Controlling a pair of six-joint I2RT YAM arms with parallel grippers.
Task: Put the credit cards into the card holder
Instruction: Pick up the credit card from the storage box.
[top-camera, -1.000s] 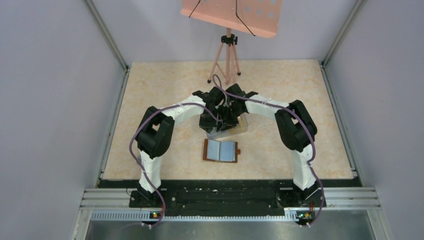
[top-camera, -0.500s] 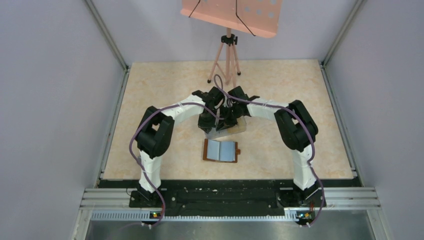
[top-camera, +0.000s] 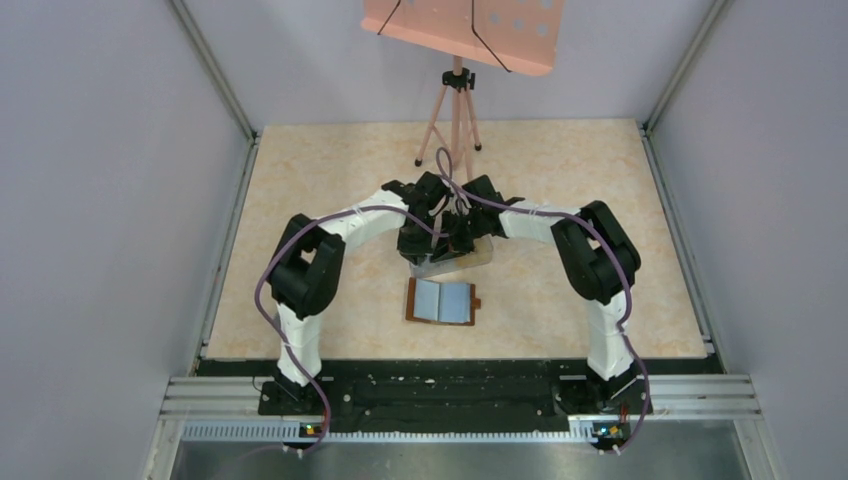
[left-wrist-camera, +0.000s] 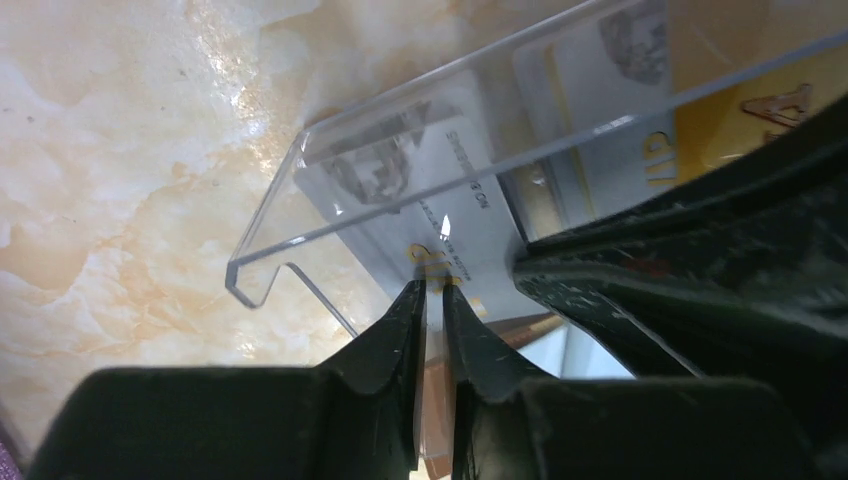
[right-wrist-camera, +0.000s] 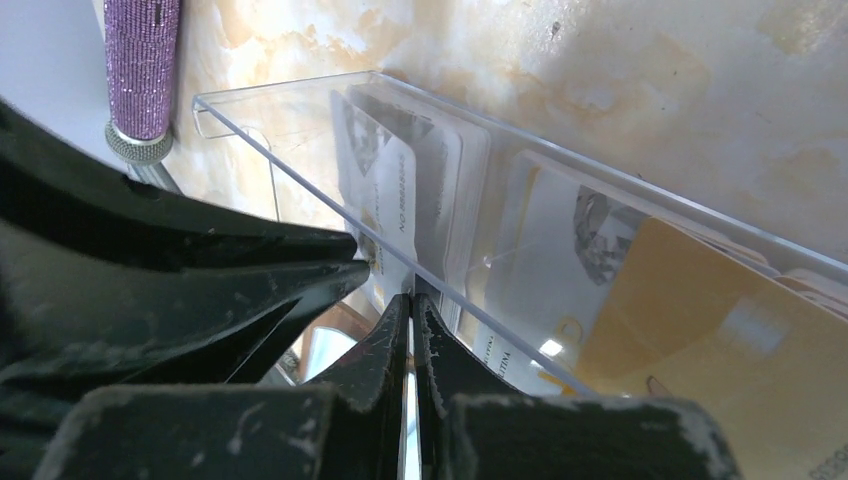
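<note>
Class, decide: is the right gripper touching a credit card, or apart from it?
Touching. The right wrist view shows the right gripper shut on a credit card, its thin white edge pinched between both fingers.

right jaws: credit card (right-wrist-camera: 408, 430) tilted — face in view | top: clear box (top-camera: 481, 252) mostly hidden

One card holder (top-camera: 441, 301), one clear box (left-wrist-camera: 290, 215), one tripod (top-camera: 455, 115), two arms (top-camera: 310, 270); credit cards (right-wrist-camera: 690, 300) uncountable.
</note>
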